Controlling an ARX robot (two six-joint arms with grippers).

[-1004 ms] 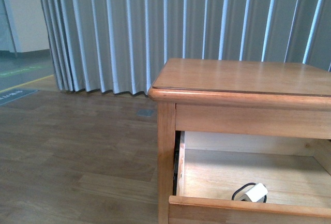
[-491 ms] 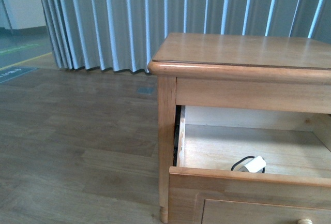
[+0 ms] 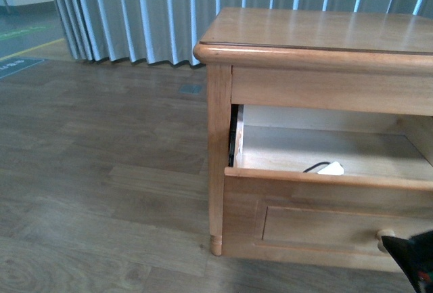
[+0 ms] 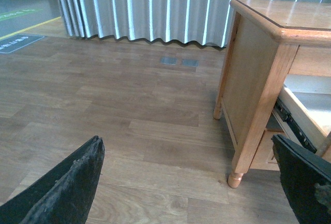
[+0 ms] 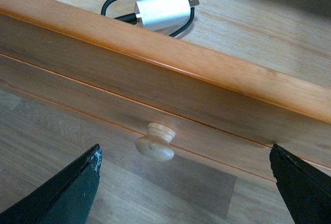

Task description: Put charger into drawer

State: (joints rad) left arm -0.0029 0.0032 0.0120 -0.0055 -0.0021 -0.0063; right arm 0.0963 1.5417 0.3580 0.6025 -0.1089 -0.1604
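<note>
A honey-brown wooden nightstand (image 3: 318,39) stands on the wood-plank floor (image 3: 101,171). Its drawer (image 3: 325,201) is pulled open; the white charger (image 5: 161,10) with coiled black cable lies on the pale drawer bottom, near the front wall, at 12 o'clock from the round knob (image 5: 155,142).

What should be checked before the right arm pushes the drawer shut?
1. Charger inside the drawer: ok, it lies on the drawer floor behind the front panel.
2. Cable clear of the front edge: ok, the coil sits beside the plug, nothing hangs over.
3. Drawer open: ok, pulled out of the cabinet.
4. Right tool empty: ok, open, its fingers apart with the knob showing between them, not gripped.
5. Left tool out of the way: ok, open, over the floor beside the cabinet.
6. Tool contact with the panel: cannot tell.
</note>
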